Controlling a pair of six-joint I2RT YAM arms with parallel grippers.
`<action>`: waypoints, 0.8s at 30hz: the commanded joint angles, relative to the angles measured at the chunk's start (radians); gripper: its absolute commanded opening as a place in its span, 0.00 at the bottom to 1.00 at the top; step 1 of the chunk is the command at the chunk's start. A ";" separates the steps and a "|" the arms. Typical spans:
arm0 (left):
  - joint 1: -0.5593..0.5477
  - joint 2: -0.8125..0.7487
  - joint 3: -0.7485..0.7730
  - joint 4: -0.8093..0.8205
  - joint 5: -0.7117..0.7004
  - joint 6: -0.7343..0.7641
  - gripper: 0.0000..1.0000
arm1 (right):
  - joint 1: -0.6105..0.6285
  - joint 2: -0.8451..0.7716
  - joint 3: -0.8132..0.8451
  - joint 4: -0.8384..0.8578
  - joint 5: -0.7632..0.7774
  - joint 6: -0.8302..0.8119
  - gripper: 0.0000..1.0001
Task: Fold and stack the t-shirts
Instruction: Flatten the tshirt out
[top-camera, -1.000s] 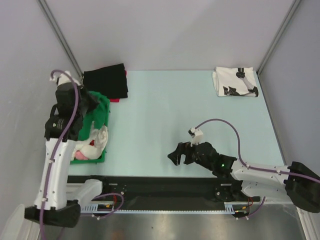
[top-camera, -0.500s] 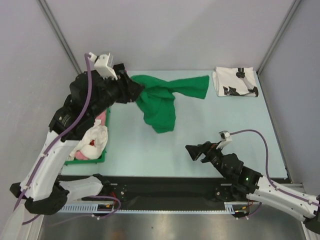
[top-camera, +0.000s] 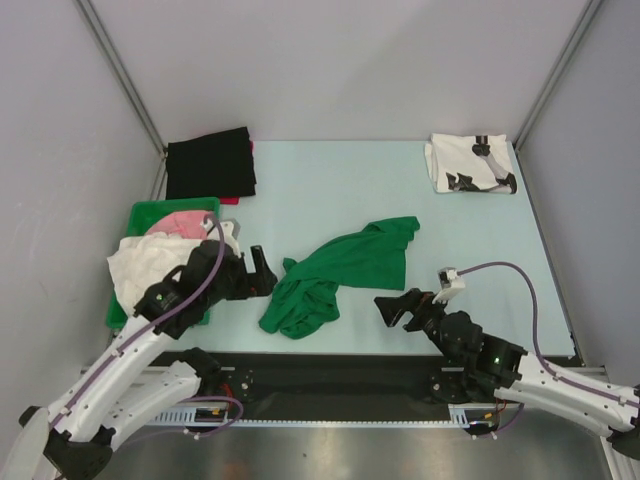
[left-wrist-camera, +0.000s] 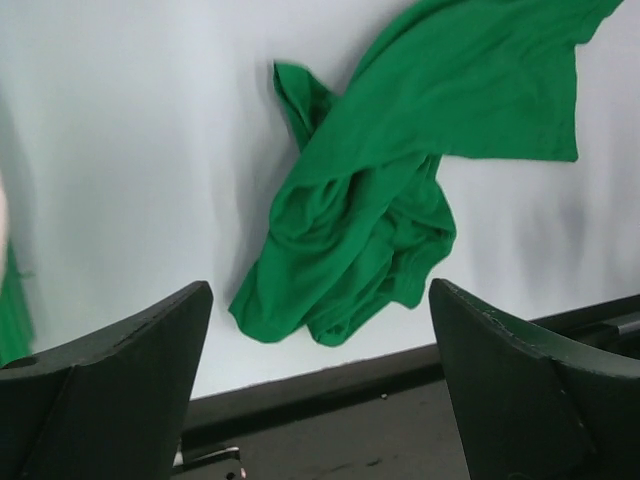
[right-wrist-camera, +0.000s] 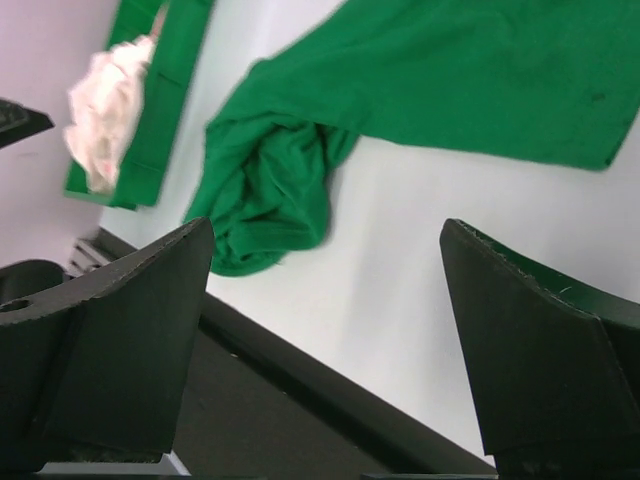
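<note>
Green cloth is down: the green t-shirt (top-camera: 345, 265), which your left pincer (left-wrist-camera: 318, 285) held aloft half a second ago, now lies loose and crumpled on the tabletop (top-camera: 330, 190) near the middle, bunched at its near-left end. Both pincers stand spread and empty, the right pincer (right-wrist-camera: 325, 225) just right of the shirt. Flattening comes next, I judge. Count: one green shirt; one folded white printed t-shirt (top-camera: 470, 163) far right; one black folded cloth (top-camera: 210, 165) far left; one green bin (top-camera: 160, 207) holding a cream cloth (top-camera: 140, 265) and a pink cloth (top-camera: 180, 222).
</note>
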 joint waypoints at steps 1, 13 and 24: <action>0.007 -0.051 -0.112 0.058 0.077 -0.121 0.95 | 0.006 0.082 0.028 0.049 0.033 0.006 1.00; 0.005 -0.136 -0.414 0.128 0.021 -0.437 0.88 | -0.024 0.155 0.036 0.086 0.007 0.023 1.00; 0.005 -0.214 -0.574 0.252 0.056 -0.498 0.83 | -0.101 0.132 0.013 0.095 -0.068 0.041 1.00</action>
